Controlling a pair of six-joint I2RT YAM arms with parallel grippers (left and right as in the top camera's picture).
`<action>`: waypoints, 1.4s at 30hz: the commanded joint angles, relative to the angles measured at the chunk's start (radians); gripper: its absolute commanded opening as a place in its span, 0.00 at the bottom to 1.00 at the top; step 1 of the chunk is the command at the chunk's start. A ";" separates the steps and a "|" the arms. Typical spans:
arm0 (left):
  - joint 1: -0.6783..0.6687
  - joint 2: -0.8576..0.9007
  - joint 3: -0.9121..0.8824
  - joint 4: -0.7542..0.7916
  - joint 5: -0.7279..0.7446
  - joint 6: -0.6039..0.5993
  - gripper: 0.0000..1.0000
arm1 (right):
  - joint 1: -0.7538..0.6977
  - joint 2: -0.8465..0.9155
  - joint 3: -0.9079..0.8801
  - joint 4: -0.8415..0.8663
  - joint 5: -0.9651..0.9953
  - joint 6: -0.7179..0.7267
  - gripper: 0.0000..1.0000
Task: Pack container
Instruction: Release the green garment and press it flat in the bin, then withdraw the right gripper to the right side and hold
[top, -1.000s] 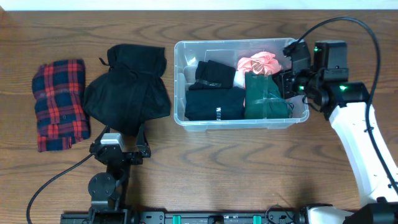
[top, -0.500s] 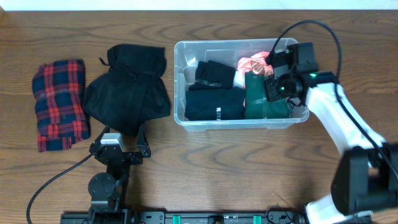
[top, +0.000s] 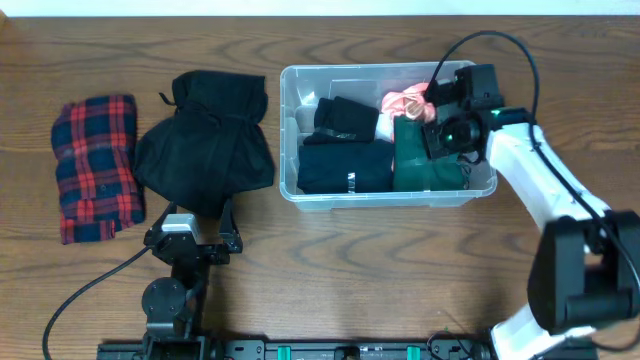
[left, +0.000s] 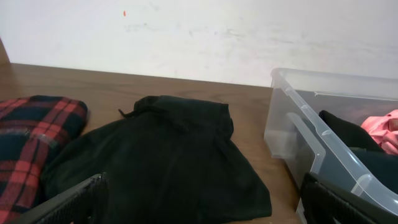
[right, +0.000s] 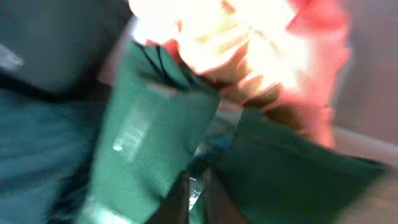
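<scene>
The right gripper (right: 196, 194) has its jaws drawn almost together, sunk in the green cloth (right: 143, 143) beside the pink garment (right: 261, 56) — the blur hides whether any fabric is pinched. The left gripper (left: 205, 208) is spread wide, holding nothing, and faces the black garment (left: 161, 162). The container (top: 385, 198) sits right of centre on the table (top: 400, 280), mouth up, its long axis running left to right. The right arm (top: 540, 180) bends in over the container's right end — the left arm (top: 170, 290) lies folded low at the near edge.

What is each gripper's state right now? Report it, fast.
Left gripper: open, holding nothing.
Right gripper: fingers closed, at the green garment; whether it is pinched cannot be told.
</scene>
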 joint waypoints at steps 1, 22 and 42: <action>-0.004 -0.005 -0.014 -0.036 0.007 0.002 0.98 | -0.008 -0.149 0.055 -0.004 0.031 0.014 0.13; -0.004 -0.005 -0.014 -0.036 0.007 0.002 0.98 | -0.386 -0.378 0.055 -0.100 0.249 0.061 0.99; -0.004 -0.005 -0.014 -0.036 0.007 0.002 0.98 | -0.387 -0.378 0.055 -0.100 0.249 0.061 0.99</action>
